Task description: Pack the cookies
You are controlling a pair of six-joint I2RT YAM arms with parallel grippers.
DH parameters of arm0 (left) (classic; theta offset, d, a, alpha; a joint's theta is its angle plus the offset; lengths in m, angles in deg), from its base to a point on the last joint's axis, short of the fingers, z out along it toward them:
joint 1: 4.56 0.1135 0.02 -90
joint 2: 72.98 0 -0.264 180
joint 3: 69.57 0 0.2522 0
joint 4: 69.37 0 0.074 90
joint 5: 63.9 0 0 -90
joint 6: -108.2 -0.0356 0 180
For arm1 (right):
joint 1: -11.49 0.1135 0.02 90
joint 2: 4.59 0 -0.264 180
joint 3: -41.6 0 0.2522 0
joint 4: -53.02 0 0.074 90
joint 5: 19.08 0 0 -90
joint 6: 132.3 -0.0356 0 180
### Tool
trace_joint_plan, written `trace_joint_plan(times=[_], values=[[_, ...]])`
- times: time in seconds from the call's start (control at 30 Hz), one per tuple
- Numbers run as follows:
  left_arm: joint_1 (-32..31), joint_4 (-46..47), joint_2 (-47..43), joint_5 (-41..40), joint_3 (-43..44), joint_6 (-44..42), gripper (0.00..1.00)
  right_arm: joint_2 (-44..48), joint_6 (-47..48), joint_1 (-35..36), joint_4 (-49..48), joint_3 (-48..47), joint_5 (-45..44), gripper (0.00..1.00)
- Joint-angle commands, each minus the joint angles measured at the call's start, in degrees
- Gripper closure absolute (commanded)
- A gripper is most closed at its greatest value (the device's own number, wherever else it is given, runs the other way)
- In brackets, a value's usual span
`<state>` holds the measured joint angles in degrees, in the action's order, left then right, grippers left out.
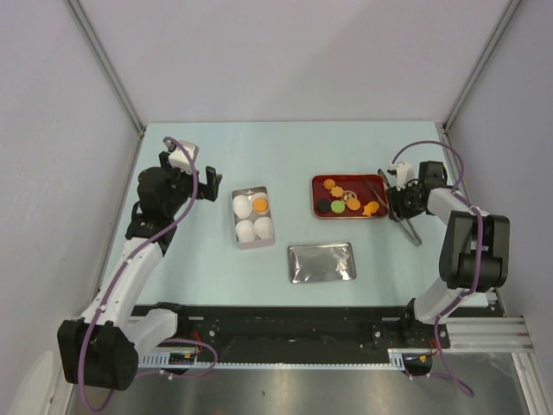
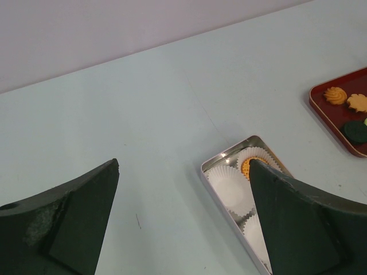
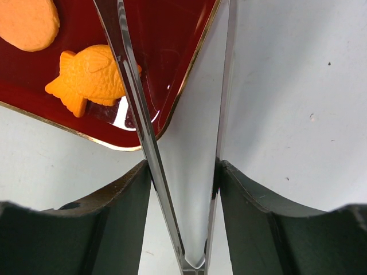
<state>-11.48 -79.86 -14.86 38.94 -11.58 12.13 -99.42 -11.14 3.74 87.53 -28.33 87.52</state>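
Caught one pair of metal tongs [image 3: 135, 97] pinched in the right gripper [image 3: 183, 172] at a corner of the one red tray [image 3: 172, 46], seven cookies [image 3: 92, 77] on it. Found an eighth in one of four paper cups [image 2: 229, 186] in the tin [image 2: 226, 152], near the left gripper [image 2: 183, 166], spread wide and empty.

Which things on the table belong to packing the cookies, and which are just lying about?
In the job:
cookies on the red tray; tin of paper cups, one already holding an orange cookie; tongs clamped in the right gripper.

Lying about:
flat metal lid, untouched, nearer the arms; left gripper, open and empty, left of the tin.
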Motion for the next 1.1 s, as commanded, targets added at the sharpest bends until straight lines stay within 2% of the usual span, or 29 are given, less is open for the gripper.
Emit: trace_joint_plan(times=[0.0,0.7,1.07], values=[[-0.3,1.0,-0.2,1.5,0.1,-0.5,0.00,0.0,1.0,-0.2,0.8,-0.1,0.7,0.45],[-0.3,1.0,-0.3,1.5,0.0,-0.5,0.00,-3.0,-0.2,-0.3,-1.3,0.1,0.0,0.45],[-0.3,1.0,-0.2,1.5,0.1,-0.6,0.00,-0.2,-0.8,-0.3,-0.7,0.0,1.3,0.56]])
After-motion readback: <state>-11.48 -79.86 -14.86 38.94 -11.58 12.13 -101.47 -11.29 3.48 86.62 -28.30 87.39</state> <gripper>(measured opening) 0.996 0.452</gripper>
